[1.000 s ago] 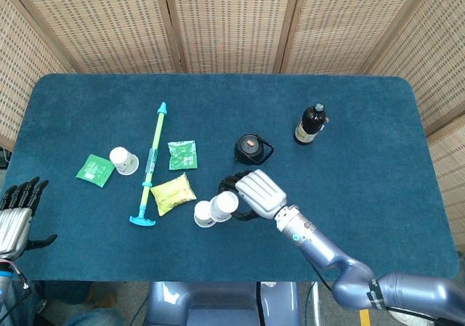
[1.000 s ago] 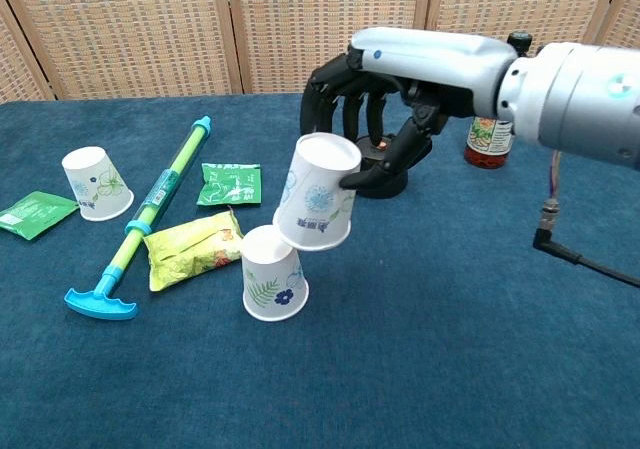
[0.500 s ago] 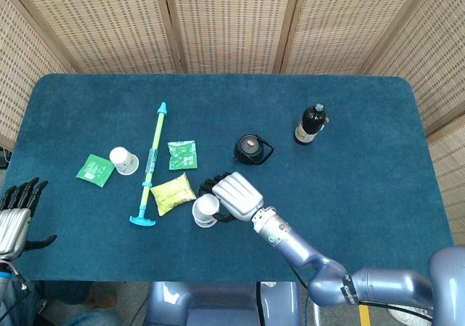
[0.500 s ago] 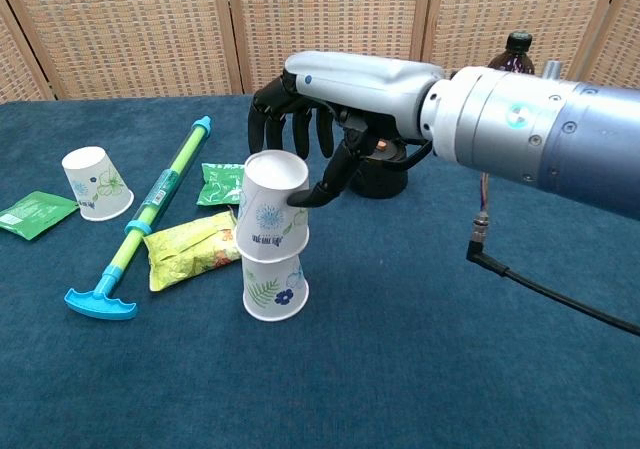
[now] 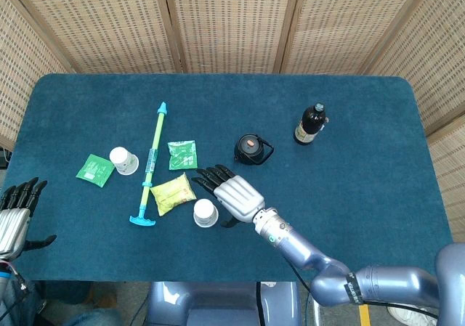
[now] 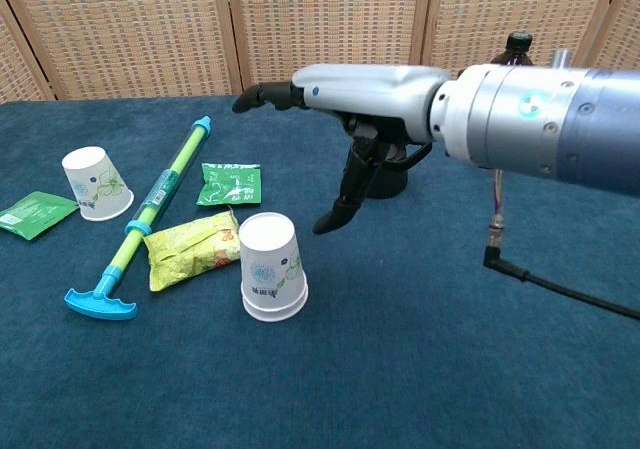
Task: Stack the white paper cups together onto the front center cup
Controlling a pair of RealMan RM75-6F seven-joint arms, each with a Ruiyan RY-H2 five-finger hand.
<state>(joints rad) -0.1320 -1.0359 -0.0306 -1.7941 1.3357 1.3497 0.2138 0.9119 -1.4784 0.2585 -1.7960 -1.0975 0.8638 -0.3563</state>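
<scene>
The stacked cups (image 6: 271, 266) sit nested, upside down, just right of the yellow snack packet (image 6: 191, 246). The right hand (image 6: 345, 109) hovers above them, fingers spread and empty. The remaining white cup (image 6: 97, 182) stands far left, beyond the toy pump (image 6: 150, 212), unstacked. The left hand (image 5: 14, 217) idles open.

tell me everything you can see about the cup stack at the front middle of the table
The cup stack is two white paper cups nested upside down, closed base on top, rims down on the blue table cloth. The outer cup carries a pale blue flower print, and only the lower cup's rim shows beneath it. It stands upright and free: the right hand is above and beside it, fingers spread, touching nothing. A yellow-green packet lies just to its left.
</scene>
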